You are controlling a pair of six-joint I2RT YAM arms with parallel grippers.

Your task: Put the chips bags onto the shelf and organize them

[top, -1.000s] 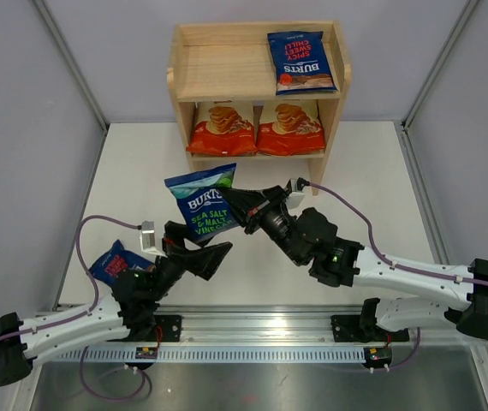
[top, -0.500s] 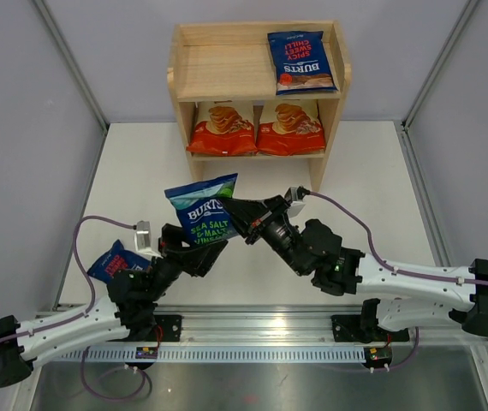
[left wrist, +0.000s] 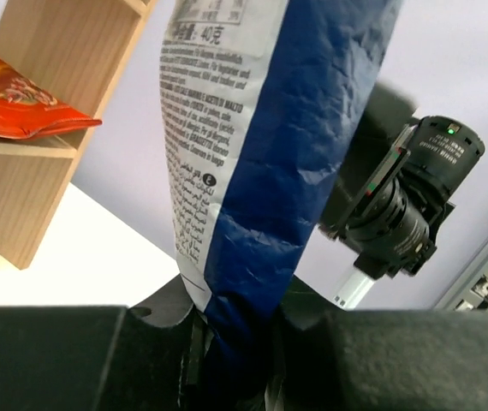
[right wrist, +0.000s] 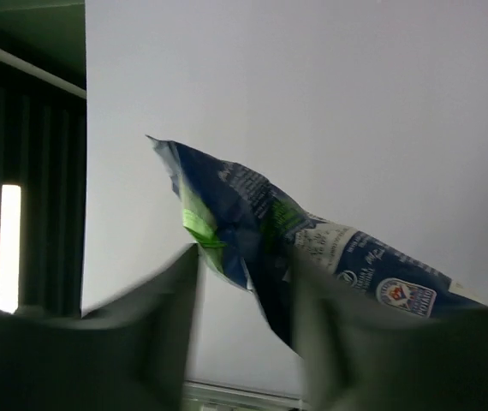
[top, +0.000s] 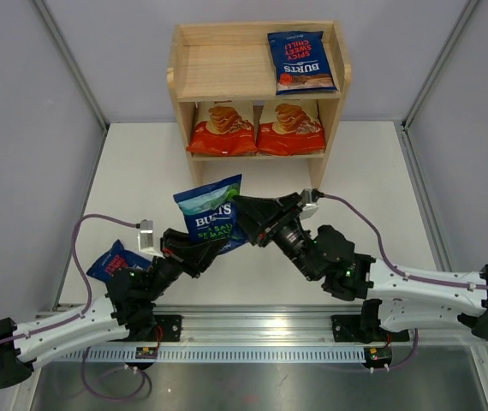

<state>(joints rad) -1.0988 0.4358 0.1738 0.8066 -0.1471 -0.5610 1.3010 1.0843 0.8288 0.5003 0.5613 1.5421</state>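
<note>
A green-lettered Burts bag (top: 212, 214) is hanging upright in mid-air in front of the shelf (top: 227, 73). The left gripper (top: 211, 249) is pinching its bottom edge, while the right gripper (top: 246, 221) is holding its fingers parted around the bag's side. Two Cassava Chips bags (top: 221, 128) (top: 290, 128) are sitting on the shelf's lower tier.

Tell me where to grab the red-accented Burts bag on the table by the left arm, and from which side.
Pinch the exposed left edge of the red-accented Burts bag, coming down from above on that side. It seems to lie flat on the table, so only an edge seam gives a claw a thin hold, and the left arm covers its right part.
</note>
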